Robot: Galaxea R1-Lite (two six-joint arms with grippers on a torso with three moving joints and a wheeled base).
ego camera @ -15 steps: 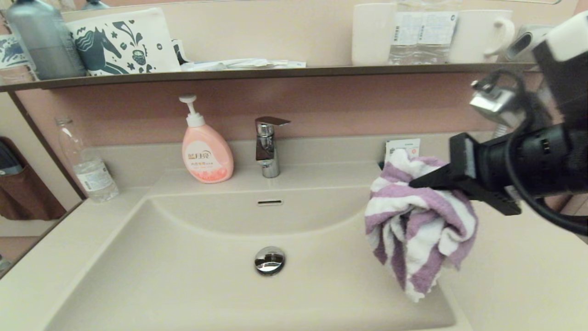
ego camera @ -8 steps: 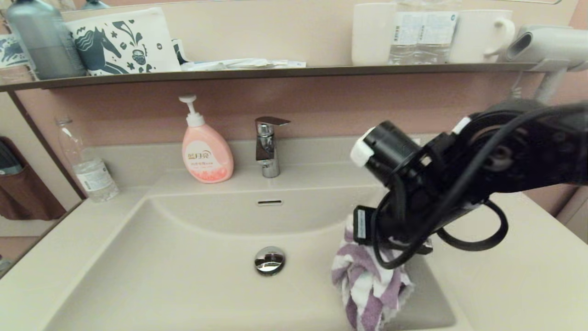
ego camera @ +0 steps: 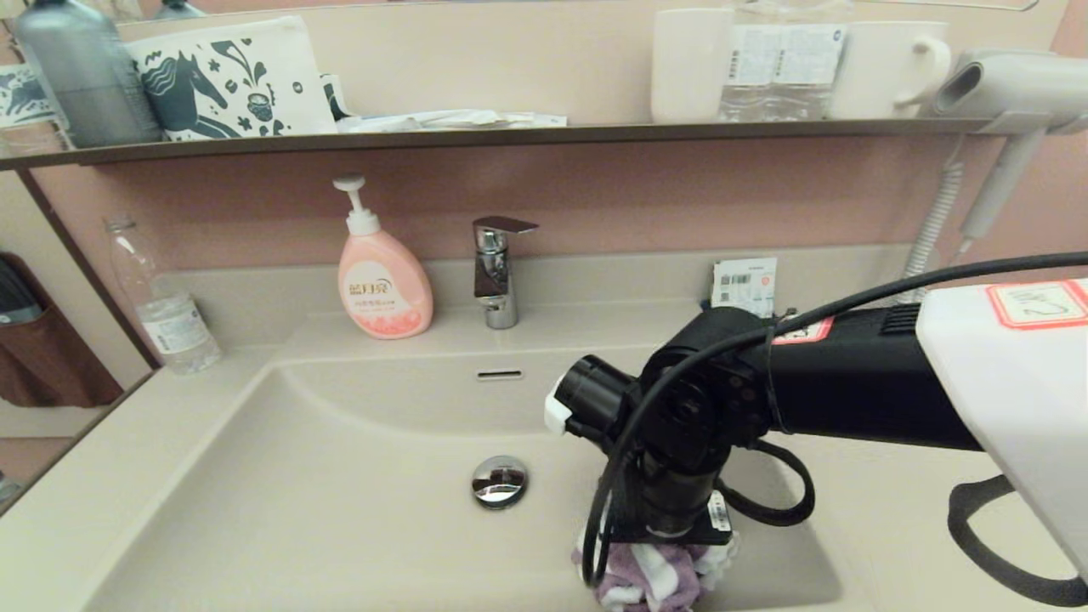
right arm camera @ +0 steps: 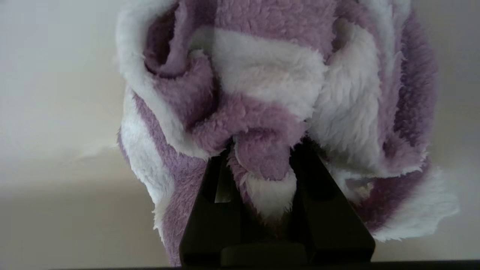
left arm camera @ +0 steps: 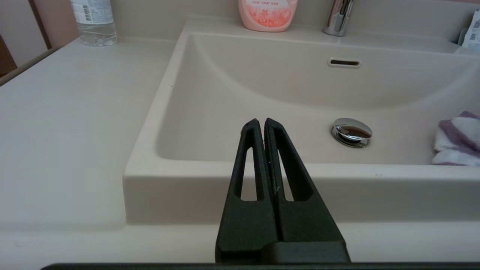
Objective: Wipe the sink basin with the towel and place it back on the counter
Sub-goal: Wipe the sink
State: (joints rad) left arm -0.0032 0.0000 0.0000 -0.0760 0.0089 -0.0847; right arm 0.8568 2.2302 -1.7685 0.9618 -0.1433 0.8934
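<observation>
Counter (ego camera: 110,459) in cream-beige is seen around the sink basin (ego camera: 323,510), with a clear water bottle (ego camera: 161,297) stood at its far left corner by the wall. A pink soap dispenser (ego camera: 382,285) and a chrome faucet (ego camera: 495,268) are placed along the back edge, behind the basin's overflow slot (ego camera: 499,374). The left gripper (left arm camera: 261,127) is held just outside the basin's front rim, left of the drain plug (ego camera: 499,481); its fingers are pressed together with nothing between them. The drain plug is set in the middle of the basin floor. To its right, the towel (ego camera: 654,578), striped purple and white, is bunched on the basin floor near the front right corner. It is pinched by the right gripper (right arm camera: 262,165), which is pointed straight down from above; a fold of the cloth is clamped between its fingers (right arm camera: 210,195). A small white packet (ego camera: 745,286) is leaned against the counter's raised back edge on the right.
</observation>
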